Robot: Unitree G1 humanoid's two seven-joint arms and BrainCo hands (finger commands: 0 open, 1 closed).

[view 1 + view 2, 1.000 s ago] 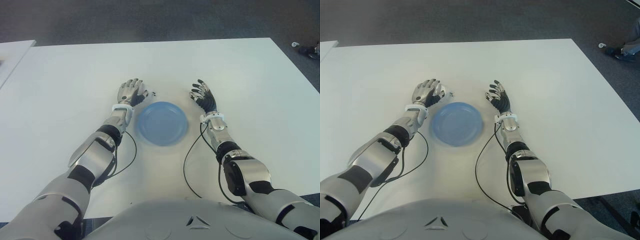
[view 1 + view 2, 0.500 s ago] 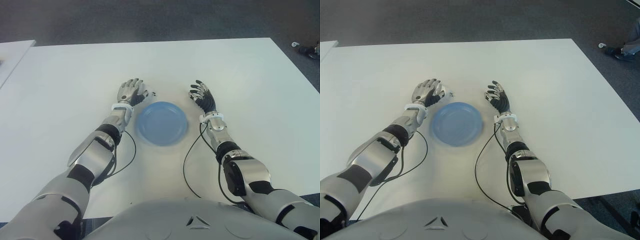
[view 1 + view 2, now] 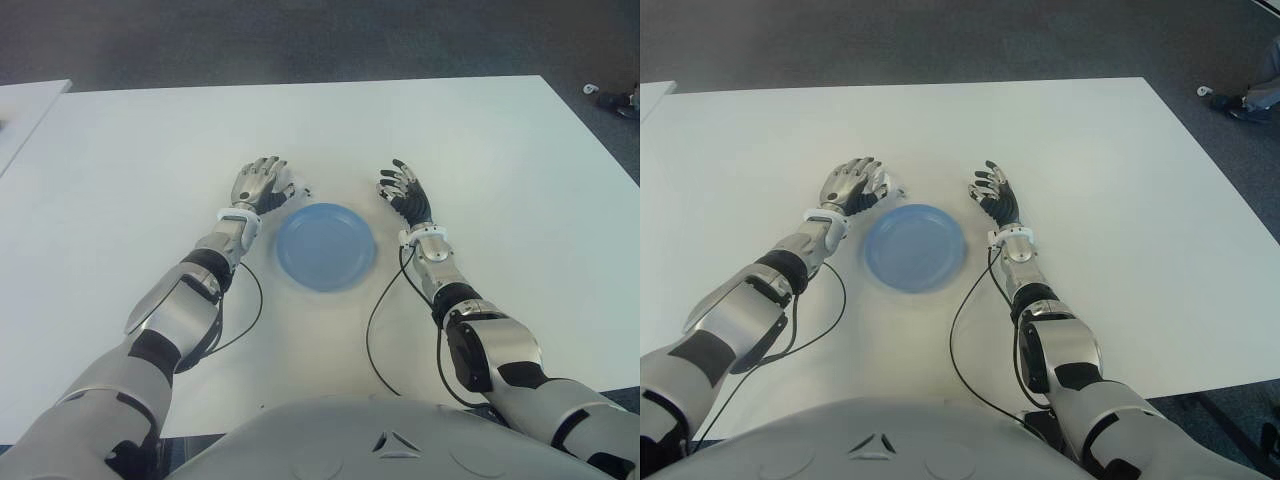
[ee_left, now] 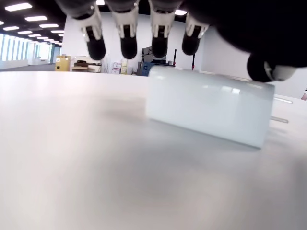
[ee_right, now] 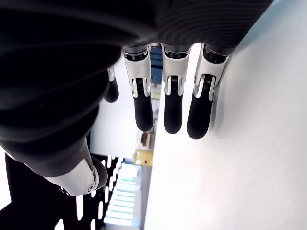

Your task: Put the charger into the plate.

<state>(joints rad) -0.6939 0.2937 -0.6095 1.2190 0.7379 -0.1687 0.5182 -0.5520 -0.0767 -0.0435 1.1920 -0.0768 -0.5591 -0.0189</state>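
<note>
One white table (image 3: 480,140) carries the whole work area. At its middle lies the blue plate (image 3: 326,246), with nothing in it.

Left hand (image 3: 262,184): positioned just beyond the plate's far-left rim, palm down over the charger. The left wrist view shows its fingers (image 4: 128,40) spread above the block and the thumb beside it, closed on nothing. Compared with one second ago, the left forearm has swung slightly outward while the hand has stayed over the charger. This indicates a pre-grasp alignment; the grasp is not yet made.

Right hand (image 3: 405,192): idle, just beyond the plate's far-right rim, fingers extended and holding nothing.

Charger (image 4: 207,110): a white block lying flat on the table under the left hand, prongs toward the plate side, still outside the plate.
</note>
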